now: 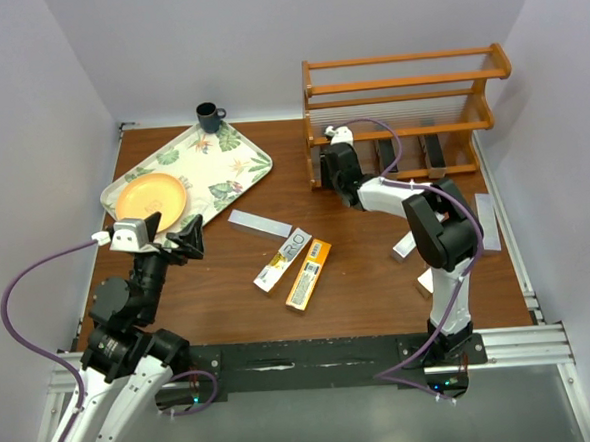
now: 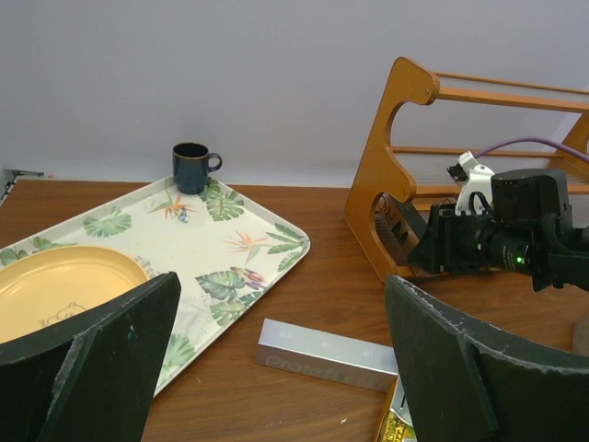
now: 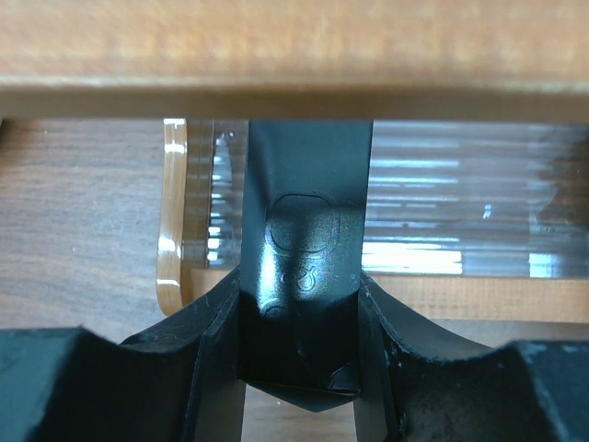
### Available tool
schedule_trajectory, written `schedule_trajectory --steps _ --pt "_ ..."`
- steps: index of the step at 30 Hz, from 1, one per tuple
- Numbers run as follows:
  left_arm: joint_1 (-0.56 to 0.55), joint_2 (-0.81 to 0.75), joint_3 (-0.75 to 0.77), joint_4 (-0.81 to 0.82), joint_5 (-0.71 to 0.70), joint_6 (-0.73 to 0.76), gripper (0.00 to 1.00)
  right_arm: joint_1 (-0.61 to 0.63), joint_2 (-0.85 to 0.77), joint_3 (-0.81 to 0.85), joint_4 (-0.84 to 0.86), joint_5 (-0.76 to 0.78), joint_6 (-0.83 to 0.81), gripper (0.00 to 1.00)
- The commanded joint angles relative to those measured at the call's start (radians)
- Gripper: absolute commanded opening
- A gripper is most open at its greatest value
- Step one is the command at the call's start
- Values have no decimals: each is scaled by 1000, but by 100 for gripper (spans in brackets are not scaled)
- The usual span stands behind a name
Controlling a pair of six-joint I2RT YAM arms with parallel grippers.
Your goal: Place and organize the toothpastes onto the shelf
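**Black toothpaste box [image 3: 308, 249] held at shelf [image 1: 407, 79]**

The black toothpaste box is gripped by the right jaws at the wooden shelf's lowest tier. A silver-grey box [image 1: 259, 223] is seen lying on the surface [image 1: 359, 287] ahead of the left jaws, held wide open and empty.

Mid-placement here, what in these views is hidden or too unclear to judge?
1. Right wrist view: the black toothpaste held in the right fingers runs behind the blurred shelf rail; its far end is hidden.
2. Top view: the right arm covers most of a pale box; its colour is unclear.
3. Left wrist view: an orange-yellow box shows only a corner, behind a left finger and cut by the bottom edge.
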Motion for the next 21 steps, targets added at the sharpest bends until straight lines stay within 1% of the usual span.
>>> schedule_trajectory --steps 1,3,4,6,7,9,10,12,13,18,19,21 --pt "8 -2 24 23 12 -5 98 -6 -30 14 12 15 49 33" --pt "8 -2 24 21 12 -5 98 -5 -33 11 9 15 53 37" --pt "8 0 25 24 13 -5 98 -5 -33 11 8 15 55 45" --pt "8 0 24 23 13 -6 98 -6 -34 9 5 12 55 52" --pt "8 0 24 24 13 -5 98 -6 -36 9 5 10 53 60" --pt "8 -2 24 24 13 -5 98 -6 -40 8 2 2 55 68" --pt "9 -3 22 24 13 -5 98 -6 -42 2 2 -1 55 75" --pt "8 -3 23 24 13 -3 98 -5 -60 -7 3 -5 61 80" --pt "8 -2 22 24 13 -3 98 -6 -71 -21 3 -7 62 86" --pt "8 -2 22 26 15 -3 98 -5 -170 -90 12 -31 59 96" --pt "8 1 23 26 15 -3 98 -5 -216 -118 11 -36 59 98" --pt "8 1 24 26 13 -2 98 -3 -261 -147 5 -59 52 98"
